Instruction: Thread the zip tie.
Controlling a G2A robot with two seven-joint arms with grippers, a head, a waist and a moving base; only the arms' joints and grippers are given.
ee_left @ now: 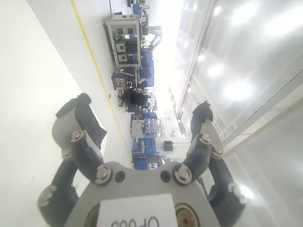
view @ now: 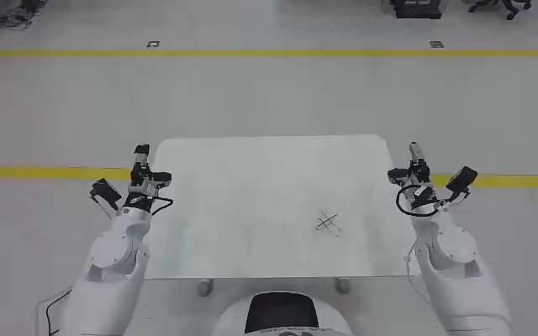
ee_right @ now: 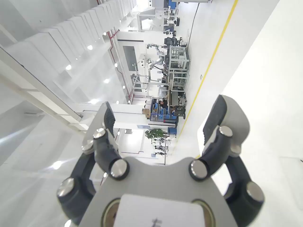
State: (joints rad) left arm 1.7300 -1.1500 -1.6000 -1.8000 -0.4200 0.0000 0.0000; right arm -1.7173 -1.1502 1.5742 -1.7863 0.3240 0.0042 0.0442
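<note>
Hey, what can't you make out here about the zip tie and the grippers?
Zip tie, top view: too small to tell one strand from several, or find its head.
Left gripper and right gripper, wrist views: bases cut off by the picture edge.

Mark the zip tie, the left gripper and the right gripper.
zip tie [view: 327, 223]: top view, where its dark lines cross.
left gripper [ee_left: 143, 100]: left wrist view, midway between its open fingers.
right gripper [ee_right: 163, 100]: right wrist view, midway between its open fingers.

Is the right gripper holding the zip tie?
No, the zip tie lies on the table, apart from the open right gripper.
</note>
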